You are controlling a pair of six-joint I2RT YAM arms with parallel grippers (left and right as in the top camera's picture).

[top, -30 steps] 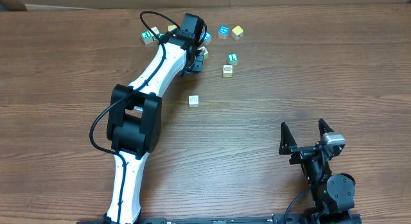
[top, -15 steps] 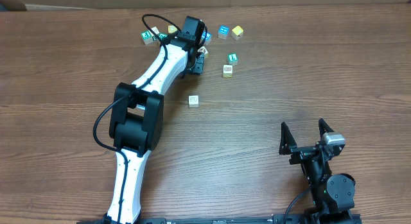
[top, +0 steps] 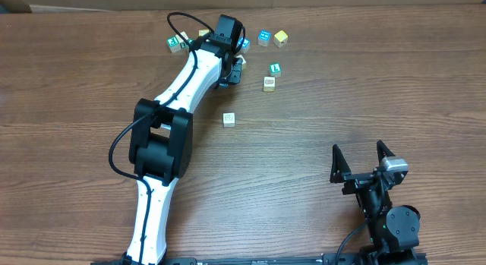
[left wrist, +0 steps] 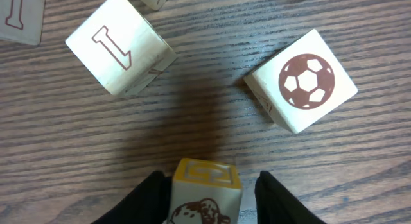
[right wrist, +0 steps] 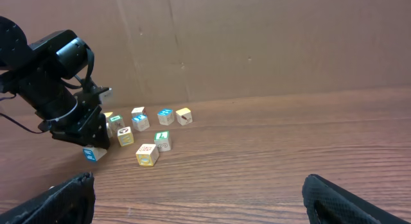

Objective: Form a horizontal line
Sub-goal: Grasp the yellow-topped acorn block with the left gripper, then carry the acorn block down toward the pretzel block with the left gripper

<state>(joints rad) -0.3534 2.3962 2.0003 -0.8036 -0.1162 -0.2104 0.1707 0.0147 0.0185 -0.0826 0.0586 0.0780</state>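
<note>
Yellow-framed on one face, a small wooden picture cube (left wrist: 204, 174) sits between the black fingers of the left gripper (left wrist: 210, 185) at the bottom of the wrist view. The fingers flank it closely, but whether they pinch it cannot be told. Overhead, right of upper centre, a teal-green cube with a white letter (top: 275, 68) lies just above a tan cube (top: 269, 83). A white cube (top: 228, 119) lies apart near the middle. At lower right, the right gripper (top: 358, 148) has its jaws spread wide.
</note>
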